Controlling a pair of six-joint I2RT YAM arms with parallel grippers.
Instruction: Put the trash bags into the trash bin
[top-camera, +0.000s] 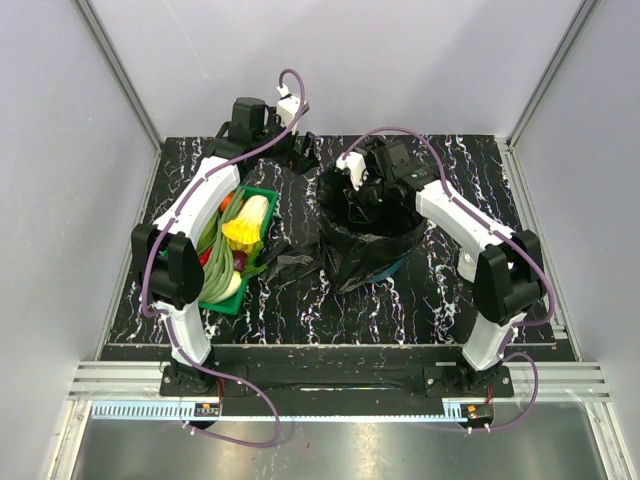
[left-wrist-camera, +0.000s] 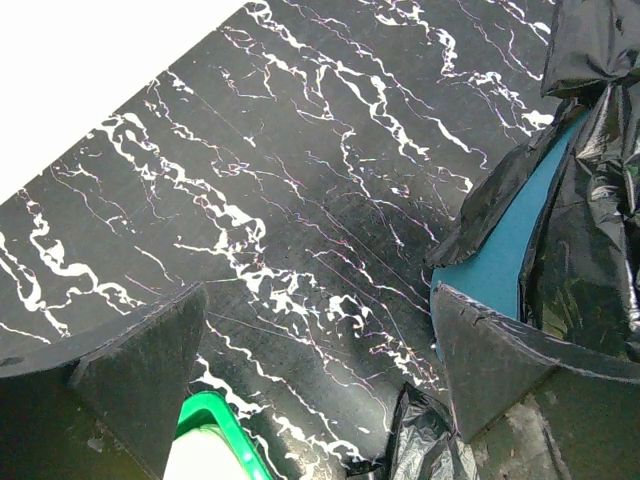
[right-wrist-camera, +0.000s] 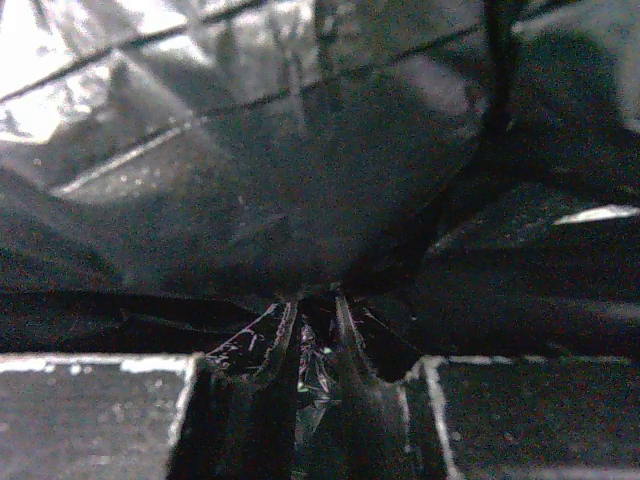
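lining the trash bin (left-wrist-camera: 500, 255), the larger trash bag (top-camera: 350, 255) sits over the mouth and hangs down the sides, crinkly glossy black film covering nearly all of it. only a strip of teal wall shows, in the left wrist view and at the near right side in the top view. bin stands upright on the table (top-camera: 400, 310), roughly mid-table, a bit right of centre.

right gripper (top-camera: 372, 190) is down inside the mouth of the bin, in the film. in the right wrist view its fingers (right-wrist-camera: 100, 420) are narrow, with pleats of black film gathered and pinched between them, so holding the larger trash bag. rest of that view is just dark shiny plastic, can't tell the inside of the bin from it.

smaller trash bag (top-camera: 290, 262) lies on the table as a low crumpled bundle, just left of the bin and touching or nearly touching the green tray (top-camera: 232, 306). no gripper on it.

left gripper (left-wrist-camera: 318, 290) is at the far side of the table, left of the bin and past the tray's far end. fingers (left-wrist-camera: 140, 380) wide apart, nothing between them, bare marbled table below. bin wall and bag film just off to its right, apart from the fingers. some black film at the bottom edge of that view, can't tell which bag it belongs to.

tray sits left of the bin under the left arm, holding vegetables (top-camera: 243, 232), yellow, green and red ones.
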